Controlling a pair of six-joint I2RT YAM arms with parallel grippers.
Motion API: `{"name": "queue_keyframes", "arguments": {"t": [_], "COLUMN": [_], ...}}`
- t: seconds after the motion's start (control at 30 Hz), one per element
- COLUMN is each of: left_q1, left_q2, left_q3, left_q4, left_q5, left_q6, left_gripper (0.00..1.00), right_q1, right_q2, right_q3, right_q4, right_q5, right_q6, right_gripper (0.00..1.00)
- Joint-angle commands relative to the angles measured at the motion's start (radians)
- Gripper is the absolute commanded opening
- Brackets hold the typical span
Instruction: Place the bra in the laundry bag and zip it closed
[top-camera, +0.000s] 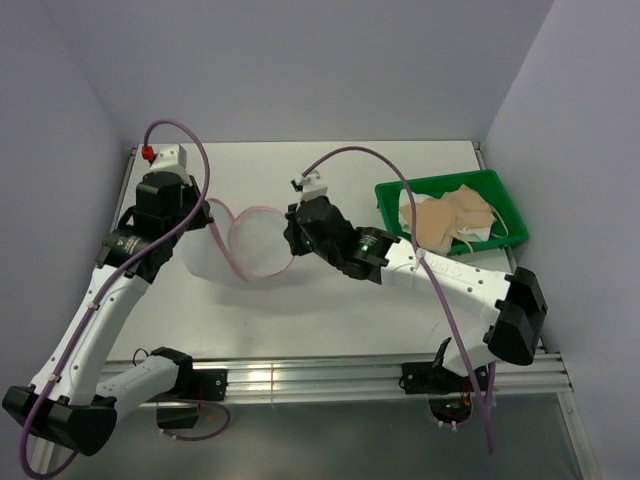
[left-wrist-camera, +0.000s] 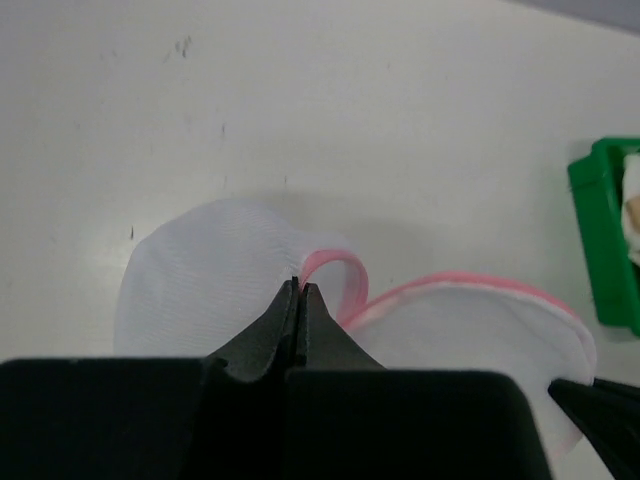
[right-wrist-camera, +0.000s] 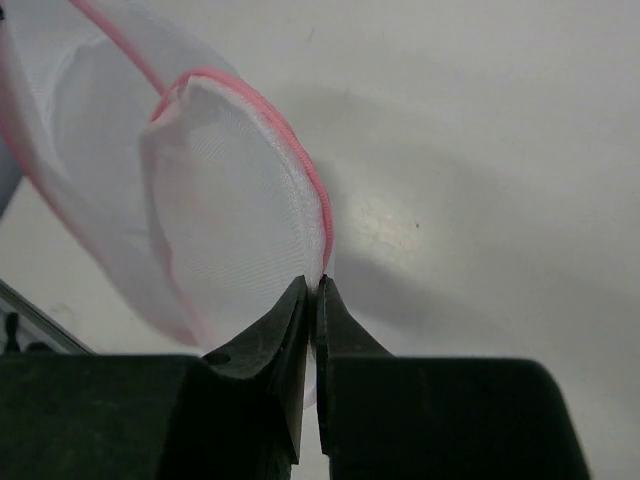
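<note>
The laundry bag (top-camera: 248, 245) is a white mesh pouch with a pink zipper band, held up between both arms over the table's left half. My left gripper (top-camera: 207, 217) is shut on the pink rim at the bag's left side; in the left wrist view the left gripper (left-wrist-camera: 301, 287) pinches the pink band (left-wrist-camera: 340, 268). My right gripper (top-camera: 292, 237) is shut on the bag's right rim; in the right wrist view the right gripper (right-wrist-camera: 313, 285) pinches the mesh (right-wrist-camera: 230, 200). The tan bra (top-camera: 447, 220) lies in the green tray, apart from both grippers.
The green plastic tray (top-camera: 505, 195) stands at the right back of the table, and its corner shows in the left wrist view (left-wrist-camera: 598, 240). A white cloth lies under the bra. Grey walls close the table on three sides.
</note>
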Motion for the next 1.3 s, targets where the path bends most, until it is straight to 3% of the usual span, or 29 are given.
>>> {"name": "queue_keyframes", "arguments": {"t": [0.0, 0.13, 0.33, 0.43, 0.47, 0.5, 0.57, 0.67, 0.83, 0.9, 1.0, 1.27], "left_q1": [0.009, 0.009, 0.009, 0.009, 0.009, 0.009, 0.009, 0.007, 0.007, 0.007, 0.007, 0.0], "left_q2": [-0.066, -0.08, -0.066, -0.063, -0.063, -0.066, -0.069, -0.053, 0.023, 0.051, 0.033, -0.16], "left_q3": [-0.105, -0.227, -0.319, -0.319, -0.314, -0.314, -0.31, -0.298, -0.253, -0.227, -0.212, -0.257], "left_q4": [0.032, 0.075, 0.127, 0.142, 0.147, 0.157, 0.196, 0.228, 0.242, 0.234, 0.216, 0.245], "left_q5": [0.059, 0.088, 0.119, 0.125, 0.128, 0.137, 0.179, 0.238, 0.311, 0.329, 0.306, 0.366], "left_q6": [-0.008, -0.03, -0.034, -0.022, -0.014, -0.011, -0.007, 0.004, 0.041, 0.05, 0.058, 0.021], "left_gripper": [0.0, 0.0, 0.02, 0.06, 0.09, 0.16, 0.17, 0.19, 0.16, 0.31, 0.56, 0.62], "right_q1": [-0.038, -0.09, -0.165, -0.191, -0.194, -0.194, -0.205, -0.248, -0.473, -0.542, -0.631, -0.72], "right_q2": [0.02, 0.063, 0.139, 0.114, 0.097, 0.076, -0.01, -0.154, -0.269, -0.245, -0.153, 0.014], "right_q3": [-0.089, -0.229, -0.354, -0.399, -0.405, -0.408, -0.414, -0.434, -0.453, -0.436, -0.395, -0.287], "right_q4": [0.031, 0.145, 0.227, 0.269, 0.257, 0.251, 0.214, 0.191, 0.127, 0.073, 0.019, -0.084], "right_q5": [-0.04, -0.12, -0.091, -0.111, -0.105, -0.09, -0.079, -0.091, -0.09, 0.036, 0.148, 0.234], "right_q6": [0.026, 0.058, 0.091, 0.092, 0.087, 0.082, 0.064, 0.03, -0.023, -0.049, -0.095, -0.175], "right_gripper": [0.0, 0.0, 0.01, 0.3, 0.56, 0.66, 0.78, 0.74, 0.67, 0.53, 0.45, 0.48]}}
